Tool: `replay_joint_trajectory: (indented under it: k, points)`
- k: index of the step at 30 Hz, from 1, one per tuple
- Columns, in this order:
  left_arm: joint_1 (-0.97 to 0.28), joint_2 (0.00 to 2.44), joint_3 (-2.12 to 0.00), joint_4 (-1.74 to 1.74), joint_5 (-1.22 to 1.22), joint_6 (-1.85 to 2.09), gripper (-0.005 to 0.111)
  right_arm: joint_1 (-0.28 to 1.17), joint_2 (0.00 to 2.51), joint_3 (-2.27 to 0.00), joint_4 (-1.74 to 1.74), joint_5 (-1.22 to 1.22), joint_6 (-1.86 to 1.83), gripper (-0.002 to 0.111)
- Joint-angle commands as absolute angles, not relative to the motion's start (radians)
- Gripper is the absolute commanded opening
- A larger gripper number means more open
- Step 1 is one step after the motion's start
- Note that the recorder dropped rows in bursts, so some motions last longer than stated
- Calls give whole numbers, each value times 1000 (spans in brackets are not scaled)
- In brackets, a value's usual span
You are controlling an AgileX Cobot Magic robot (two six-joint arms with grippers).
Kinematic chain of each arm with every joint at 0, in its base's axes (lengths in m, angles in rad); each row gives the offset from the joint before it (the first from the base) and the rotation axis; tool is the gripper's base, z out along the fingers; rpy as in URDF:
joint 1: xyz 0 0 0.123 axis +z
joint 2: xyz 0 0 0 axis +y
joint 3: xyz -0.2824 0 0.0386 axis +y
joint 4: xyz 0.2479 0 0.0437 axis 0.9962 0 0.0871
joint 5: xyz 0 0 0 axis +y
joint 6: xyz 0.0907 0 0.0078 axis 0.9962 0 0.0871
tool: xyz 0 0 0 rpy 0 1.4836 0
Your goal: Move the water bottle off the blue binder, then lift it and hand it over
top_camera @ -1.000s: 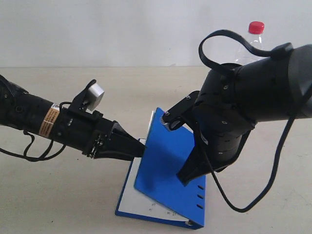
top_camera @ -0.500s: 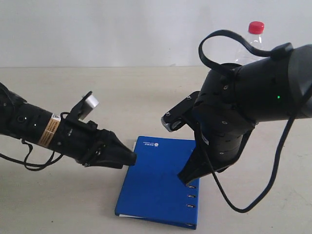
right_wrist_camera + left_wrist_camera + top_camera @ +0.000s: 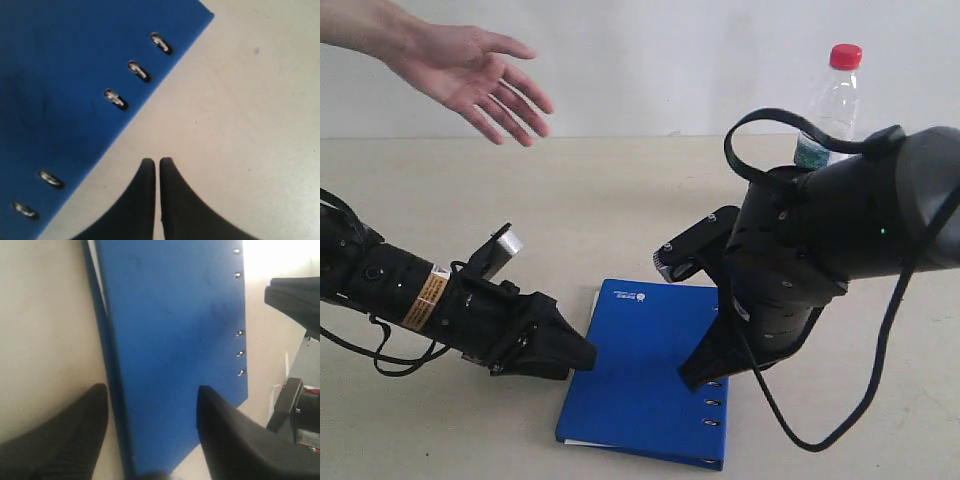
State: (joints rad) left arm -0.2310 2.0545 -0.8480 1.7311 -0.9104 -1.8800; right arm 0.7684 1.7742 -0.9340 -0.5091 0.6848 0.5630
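Pinkish bare human hand (image 3: 470,75) now waits far left. Black left claw (image 3: 150,390) half open, empty, astride left edge of flat bright-blue ring binder (image 3: 640,385), which has dropped flat onto beige worktop (image 3: 620,200). Black right claw (image 3: 157,165) closed, empty. Clear red-capped plastic water bottle (image 3: 832,100) upright far right, off binder. Likely regrasp next.

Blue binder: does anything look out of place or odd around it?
Nothing is spilled or damaged: the blue binder lies flat and closed, and the water bottle stands upright behind the right arm. One oddity: a person's hand is held out open, yet the binder lies ungripped.
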Motion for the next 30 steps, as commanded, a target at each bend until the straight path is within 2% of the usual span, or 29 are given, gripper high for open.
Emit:
replay_joint_trajectory:
  k: [1,14,20,27,30]
  points:
    - [-234,2059,-850,1744,-934,-1888,49,701,1789,-930,-482,674,594,0]
    - [-292,2059,-855,1744,-998,-1838,48,670,1802,-930,-143,571,309,0]
    - [-276,2059,-877,1744,-997,-1850,48,668,1849,-930,-168,610,309,0]
    - [-192,2021,-915,1744,-938,-1870,48,668,1829,-930,-205,625,327,0]
    - [-186,2030,-902,1744,-857,-1870,48,668,1790,-930,-468,684,572,0]
